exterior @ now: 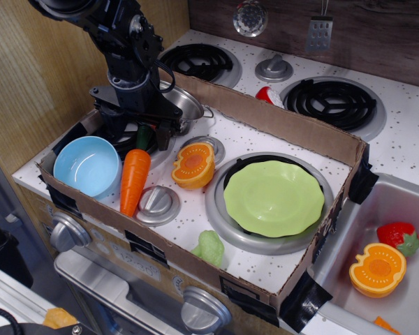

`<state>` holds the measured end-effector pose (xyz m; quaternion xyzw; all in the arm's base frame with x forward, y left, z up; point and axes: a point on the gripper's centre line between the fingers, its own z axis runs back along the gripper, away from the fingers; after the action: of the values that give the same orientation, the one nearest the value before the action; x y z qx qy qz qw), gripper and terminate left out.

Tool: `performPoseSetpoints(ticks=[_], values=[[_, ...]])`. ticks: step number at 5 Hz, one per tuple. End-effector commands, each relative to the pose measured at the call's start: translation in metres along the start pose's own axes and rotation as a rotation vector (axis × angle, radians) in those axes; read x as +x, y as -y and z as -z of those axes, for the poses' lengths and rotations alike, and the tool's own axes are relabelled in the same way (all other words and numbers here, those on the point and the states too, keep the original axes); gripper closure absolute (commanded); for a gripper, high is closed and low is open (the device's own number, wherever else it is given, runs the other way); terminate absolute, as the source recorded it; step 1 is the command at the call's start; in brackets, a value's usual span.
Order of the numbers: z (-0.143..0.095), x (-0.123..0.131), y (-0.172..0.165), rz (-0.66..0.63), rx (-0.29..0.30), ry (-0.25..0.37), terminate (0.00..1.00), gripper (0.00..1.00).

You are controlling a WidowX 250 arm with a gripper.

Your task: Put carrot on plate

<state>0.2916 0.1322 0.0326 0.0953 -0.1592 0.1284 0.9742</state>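
**Carrot lies by the blue bowl, jaws apart over its green end**

The carrot point(134, 180) lies flat on the speckled stove top point(195, 209) inside the cardboard tray point(293, 132), not on the plate point(274, 197). Landmark: the plate, which sits on the big ring burner at the right part of the tray. The carrot is well apart from the plate, off to its left, with the orange pumpkin half point(193, 166) between them. Carrot tip points toward the front edge, green stem toward the back. The blue bowl point(86, 165) is farther left of the plate, just beside the carrot. A round silver knob point(156, 203) sits left of the plate, near the carrot's tip. A small green leafy toy point(209, 246) lies at the tray's front wall, below-left of the plate.

The gripper point(135, 136) hangs over the carrot's stem end, far left of the plate; jaws stand apart, one on each side of the stem, holding nothing. A steel pot point(185, 105) sits behind it.

In the sink, right of the plate: another pumpkin half point(377, 269) and a strawberry point(398, 236).
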Motion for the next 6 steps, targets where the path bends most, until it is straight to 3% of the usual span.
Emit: performPoseSetpoints(ticks=[1,2,3,6], values=[[0.005,0.001,0.002,-0.012,-0.026,0.012,0.00,0.00],[-0.001,0.001,0.002,-0.020,-0.010,0.007,0.00,1.00],[-0.017,0.007,-0.001,-0.004,0.016,0.006,0.00,1.00],[-0.107,0.040,0.016,-0.071,0.142,-0.149,0.00,1.00]])
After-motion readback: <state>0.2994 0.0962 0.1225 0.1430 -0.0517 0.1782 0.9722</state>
